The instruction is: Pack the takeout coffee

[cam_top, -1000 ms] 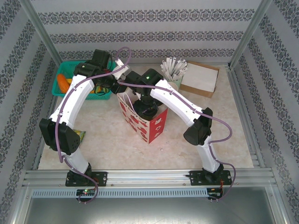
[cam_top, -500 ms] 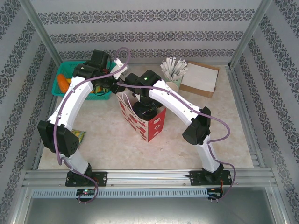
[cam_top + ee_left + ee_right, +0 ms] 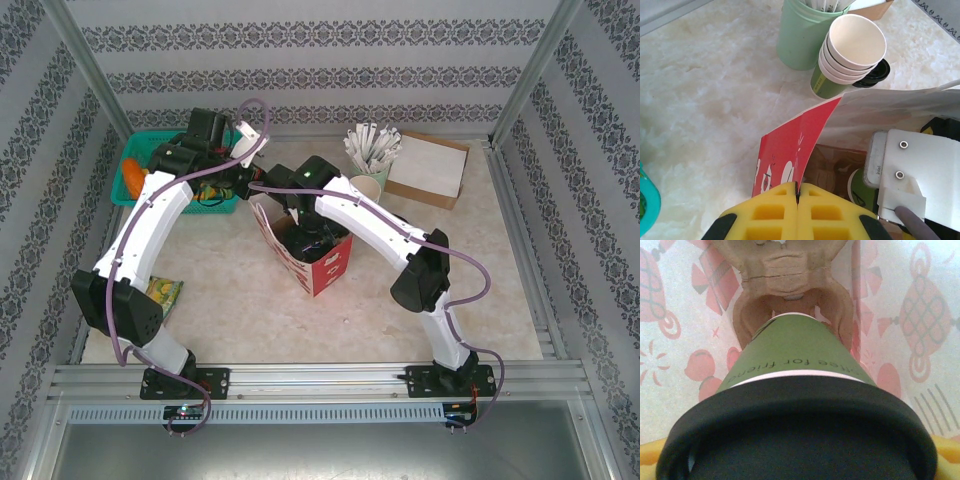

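Note:
The takeout coffee [image 3: 795, 352], a green cup with a black lid [image 3: 800, 435], hangs inside the red gift bag [image 3: 322, 268]. My right gripper [image 3: 800, 462] is shut on the cup at its lid, with a yellow fingertip [image 3: 947, 450] at each side. Below the cup, a brown cardboard carrier [image 3: 785, 280] lies on the bag's floor. My left gripper [image 3: 798, 194] is shut on the bag's red rim [image 3: 795, 150] and holds the mouth open. Past that rim, the cup [image 3: 859, 192] sits beside the right gripper's white body [image 3: 912, 170].
Behind the bag stand stacked lidless paper cups [image 3: 852, 50], a loose black lid [image 3: 876, 74] and a mint holder [image 3: 800, 35] of white sticks. A teal basket [image 3: 132, 150] is at the back left and a brown box [image 3: 428, 170] at the back right. A green packet [image 3: 165, 292] lies on the left.
The right arm has sunk deeper into the bag with the cup. The left arm has shifted a little to the left with the rim, and the bag's mouth stands wider.

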`<state>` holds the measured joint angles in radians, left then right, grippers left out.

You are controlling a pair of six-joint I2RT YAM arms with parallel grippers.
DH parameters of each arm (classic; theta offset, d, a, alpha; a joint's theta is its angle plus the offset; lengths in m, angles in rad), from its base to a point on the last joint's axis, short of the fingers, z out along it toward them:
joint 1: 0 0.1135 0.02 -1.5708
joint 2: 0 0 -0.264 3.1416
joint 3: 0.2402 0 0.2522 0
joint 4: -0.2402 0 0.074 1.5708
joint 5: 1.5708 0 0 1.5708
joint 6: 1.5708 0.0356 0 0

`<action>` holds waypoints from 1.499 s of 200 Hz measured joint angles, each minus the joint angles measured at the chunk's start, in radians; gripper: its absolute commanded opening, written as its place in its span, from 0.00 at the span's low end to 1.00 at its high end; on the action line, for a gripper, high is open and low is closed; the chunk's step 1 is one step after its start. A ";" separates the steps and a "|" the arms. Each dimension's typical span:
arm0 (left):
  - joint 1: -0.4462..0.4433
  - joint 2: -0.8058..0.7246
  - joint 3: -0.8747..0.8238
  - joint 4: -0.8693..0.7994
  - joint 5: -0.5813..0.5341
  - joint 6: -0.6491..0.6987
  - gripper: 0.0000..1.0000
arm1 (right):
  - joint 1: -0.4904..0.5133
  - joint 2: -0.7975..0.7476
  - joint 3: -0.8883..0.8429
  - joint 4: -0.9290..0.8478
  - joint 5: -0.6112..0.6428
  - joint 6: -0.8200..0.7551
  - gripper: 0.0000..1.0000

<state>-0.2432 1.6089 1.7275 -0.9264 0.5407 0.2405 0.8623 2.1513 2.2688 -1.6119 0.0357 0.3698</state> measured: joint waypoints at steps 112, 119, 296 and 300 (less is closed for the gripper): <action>0.000 -0.010 -0.018 0.009 0.004 -0.029 0.00 | 0.000 -0.007 -0.001 0.000 0.044 0.043 0.67; 0.000 -0.010 -0.018 0.011 0.004 -0.029 0.00 | 0.000 -0.007 -0.001 0.000 0.047 0.043 0.67; 0.000 -0.022 -0.030 0.027 0.004 -0.029 0.00 | -0.001 -0.006 0.012 0.000 0.054 0.018 0.66; 0.000 -0.022 -0.030 0.027 0.004 -0.029 0.00 | -0.001 -0.006 0.014 0.000 0.054 0.017 0.66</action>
<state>-0.2432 1.5867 1.6978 -0.8989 0.5446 0.2119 0.8612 2.1456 2.2826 -1.6119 0.0898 0.3870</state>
